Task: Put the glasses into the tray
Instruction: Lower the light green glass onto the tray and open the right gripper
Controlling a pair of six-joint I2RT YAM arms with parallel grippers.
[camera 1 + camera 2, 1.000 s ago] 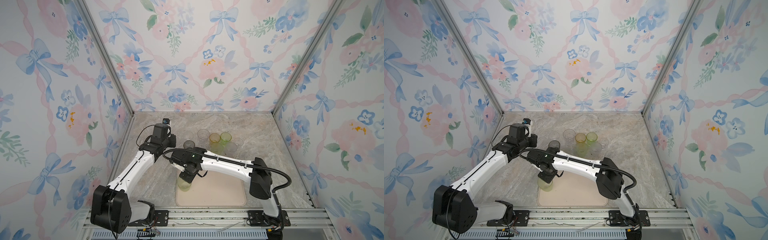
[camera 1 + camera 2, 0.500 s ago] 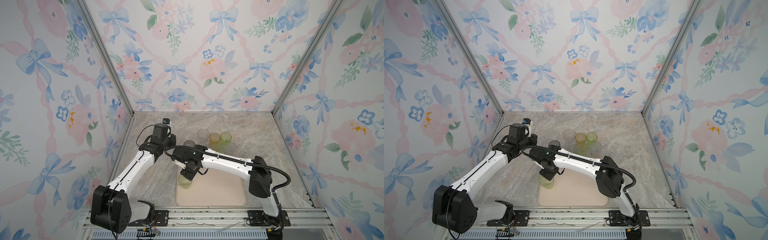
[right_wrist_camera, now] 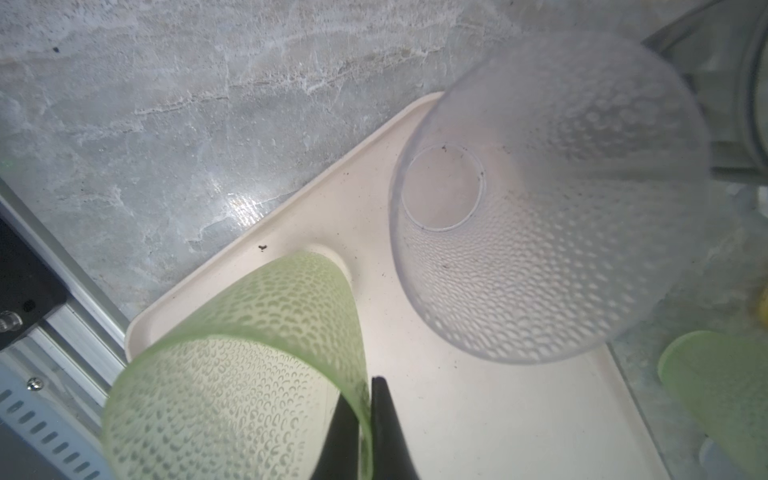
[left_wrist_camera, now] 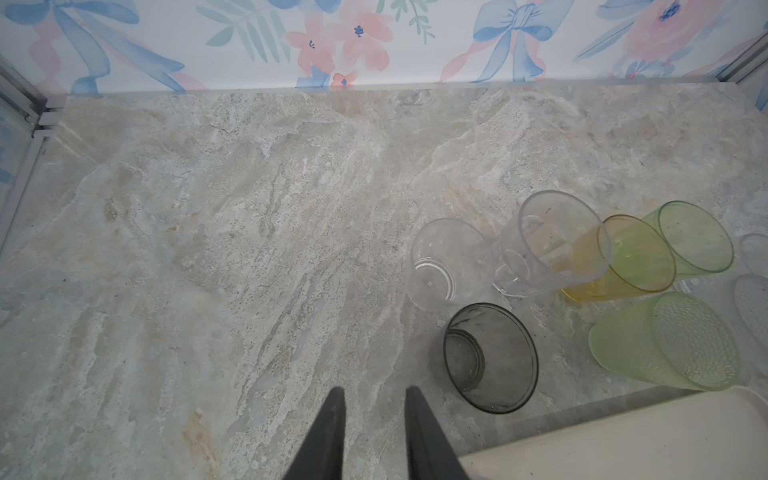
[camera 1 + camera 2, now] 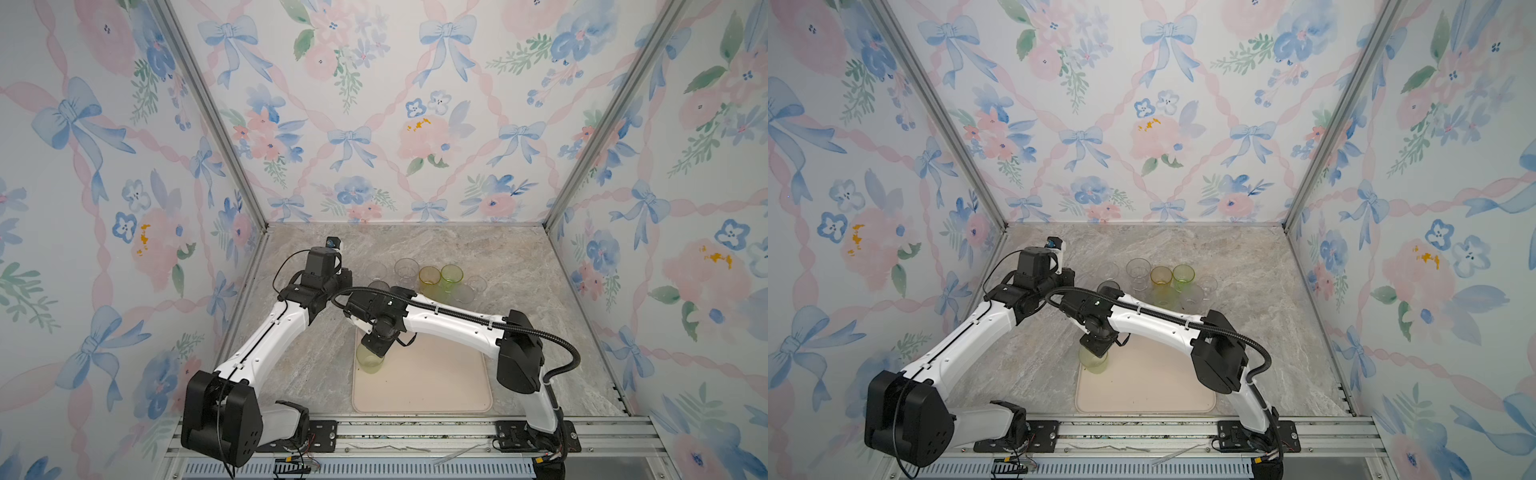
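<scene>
My right gripper (image 3: 361,390) is shut on the rim of a pale green dimpled glass (image 3: 249,353), one finger inside and one outside. In both top views this glass (image 5: 369,360) (image 5: 1093,360) is at the left edge of the cream tray (image 5: 436,386) (image 5: 1154,390). A frosted dimpled glass (image 3: 540,199) stands in the tray corner beside it. Back on the marble are a smoky grey glass (image 4: 490,357), four clear or frosted ones (image 4: 449,262), an amber one (image 4: 623,262) and green ones (image 4: 694,237). My left gripper (image 4: 374,415) is open and holds nothing, just left of the grey glass.
The right arm (image 5: 449,324) reaches across the tray's far end and hides the frosted glass in both top views. The left arm (image 5: 270,332) stretches along the left wall. A metal rail (image 5: 415,432) runs along the front edge.
The right gripper, still holding the green glass, has shifted slightly toward the back at the tray's left edge. The left arm has not moved.
</scene>
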